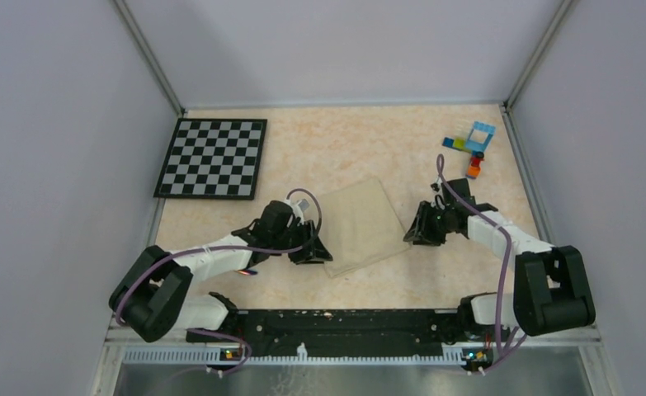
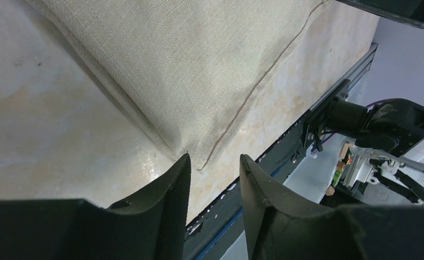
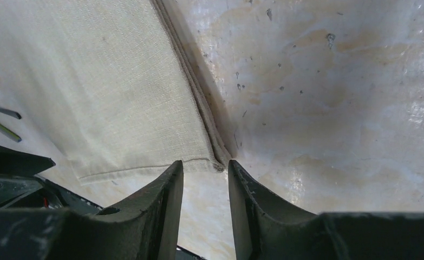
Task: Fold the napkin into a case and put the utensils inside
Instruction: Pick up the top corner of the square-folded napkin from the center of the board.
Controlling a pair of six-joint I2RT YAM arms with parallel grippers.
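The left gripper (image 2: 215,168) has its jaws a narrow gap apart, holding nothing. It is low over the tabletop (image 1: 344,148), with the near-left corner of the napkin (image 2: 199,65) lying just ahead of the gap. The right gripper (image 3: 205,170) is likewise slightly parted and empty, and the napkin's right corner lies flat at its fingertips (image 3: 166,189); the edge there shows stacked layers of cloth.

The napkin sits flat mid-table between the two grippers. Its slightly longer sides run from the near edge toward the far edge, leaning left at the far end, so one corner points at each gripper.

In the right wrist view, beyond the napkin's left side, two slim dark utensils (image 3: 2,111) lie on the tabletop. A chequered board (image 1: 212,157) occupies the far-left corner and toy bricks (image 1: 472,144) the far-right corner.
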